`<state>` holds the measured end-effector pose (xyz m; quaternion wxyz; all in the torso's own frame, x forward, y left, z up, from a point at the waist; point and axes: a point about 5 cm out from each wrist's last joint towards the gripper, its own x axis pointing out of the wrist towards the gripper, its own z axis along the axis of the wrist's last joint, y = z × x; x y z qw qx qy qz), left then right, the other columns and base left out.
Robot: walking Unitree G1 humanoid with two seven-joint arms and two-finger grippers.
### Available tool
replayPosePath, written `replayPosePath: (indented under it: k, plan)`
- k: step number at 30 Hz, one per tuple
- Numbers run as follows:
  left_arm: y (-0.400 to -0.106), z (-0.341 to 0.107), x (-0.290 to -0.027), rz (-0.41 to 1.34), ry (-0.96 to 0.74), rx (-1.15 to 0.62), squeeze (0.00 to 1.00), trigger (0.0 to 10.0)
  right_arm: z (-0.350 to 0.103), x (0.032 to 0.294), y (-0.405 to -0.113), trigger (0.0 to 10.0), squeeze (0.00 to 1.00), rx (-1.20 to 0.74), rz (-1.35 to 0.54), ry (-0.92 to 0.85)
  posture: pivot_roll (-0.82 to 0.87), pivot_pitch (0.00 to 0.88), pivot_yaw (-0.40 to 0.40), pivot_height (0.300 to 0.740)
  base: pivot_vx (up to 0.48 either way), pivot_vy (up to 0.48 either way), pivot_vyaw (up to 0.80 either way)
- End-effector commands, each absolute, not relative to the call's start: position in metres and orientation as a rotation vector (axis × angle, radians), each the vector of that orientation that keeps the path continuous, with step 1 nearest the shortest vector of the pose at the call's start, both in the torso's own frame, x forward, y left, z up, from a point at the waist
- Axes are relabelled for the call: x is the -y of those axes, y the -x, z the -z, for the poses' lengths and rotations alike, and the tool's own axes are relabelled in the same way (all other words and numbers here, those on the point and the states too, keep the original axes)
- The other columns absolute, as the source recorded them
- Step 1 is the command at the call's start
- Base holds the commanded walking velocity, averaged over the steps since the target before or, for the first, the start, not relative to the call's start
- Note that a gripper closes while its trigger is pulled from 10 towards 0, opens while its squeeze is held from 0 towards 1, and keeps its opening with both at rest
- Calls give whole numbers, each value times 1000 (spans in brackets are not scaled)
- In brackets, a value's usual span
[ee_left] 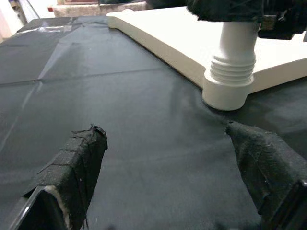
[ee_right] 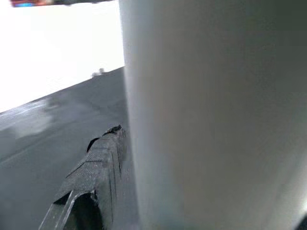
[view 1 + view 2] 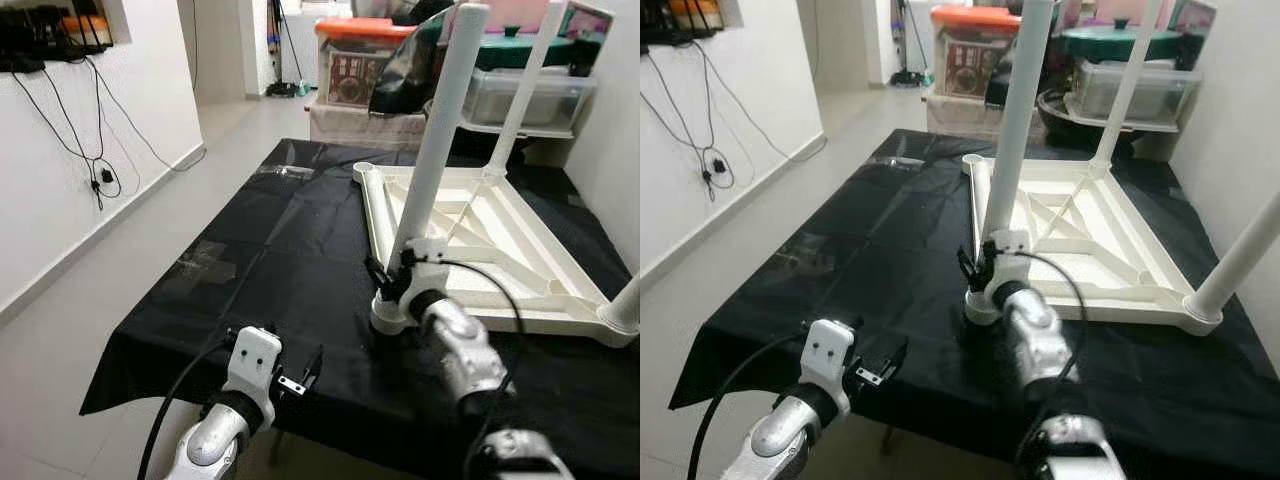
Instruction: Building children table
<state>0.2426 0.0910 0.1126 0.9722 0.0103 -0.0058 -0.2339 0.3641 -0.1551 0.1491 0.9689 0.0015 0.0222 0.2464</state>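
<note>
From the head, the upturned white tabletop (image 3: 480, 240) lies on a black sheet (image 3: 260, 250), three legs standing in its corners. The right gripper (image 3: 385, 280) is open round the nearest leg (image 3: 430, 150) just above the tabletop's near corner socket. The left gripper (image 3: 300, 375) hovers short of that corner, off the tabletop.

The left wrist camera shows its fingers (image 1: 76, 163) spread, holding nothing, facing the threaded collar (image 1: 232, 72).

The right wrist camera has the leg hard against one finger (image 2: 96, 177).

If the leg turns crooked, I'd guess the thread jams; the sheet may let the tabletop slide. Storage boxes (image 3: 350, 60) crowd beyond it; cables (image 3: 90, 150) dangle on the wall.
</note>
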Motion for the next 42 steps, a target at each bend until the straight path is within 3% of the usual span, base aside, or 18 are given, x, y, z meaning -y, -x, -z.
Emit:
replayPosePath:
  k: [1,17,18,20,21,27,29,32,33,34,37,42]
  plan:
    - [-243,-111,-88,488,-15,20,0,10000,-150,138,-363,10000,0,-95,-726,-18,141,0,-37,740,0,0,0]
    - [-237,-115,-91,518,35,56,0,10000,-157,89,-357,10000,0,-137,-1211,-24,170,0,-57,740,0,0,0]
    - [-236,-117,-91,519,42,72,0,10000,-156,81,-355,8392,0,-135,-1255,-25,170,0,-55,740,0,0,0]
    - [-235,-118,-91,521,47,84,0,10000,-155,76,-353,8392,0,-134,-1281,-23,170,0,-55,740,0,0,0]
    - [-235,-122,-95,497,44,108,0,10000,-150,71,-355,0,0,-145,-1230,6,165,0,-57,740,0,0,0]
    - [-235,-130,-105,410,3,157,0,10000,-140,75,-370,0,0,-171,-889,41,175,0,-71,740,0,0,0]
    - [-234,-133,-103,407,5,175,0,10000,-135,91,-377,0,0,-186,-636,6,169,0,-75,740,0,0,0]
    - [-234,-134,-102,413,7,178,0,10000,-132,100,-378,0,0,-194,-529,10,168,0,-76,740,0,0,0]
    - [-233,-133,-101,414,10,170,0,10000,-128,114,-380,0,0,-210,-346,-4,163,0,-72,740,0,0,0]
    - [-233,-133,-101,414,10,170,0,10000,-128,114,-380,0,0,-210,-346,-4,163,0,-72,740,0,0,0]
    - [-232,-124,-101,386,16,127,0,10000,-119,145,-368,0,0,-215,147,-30,151,0,-64,740,0,0,0]
    - [-232,-120,-101,374,28,110,0,10000,-116,146,-361,0,0,-184,346,-99,162,0,-75,740,0,0,0]
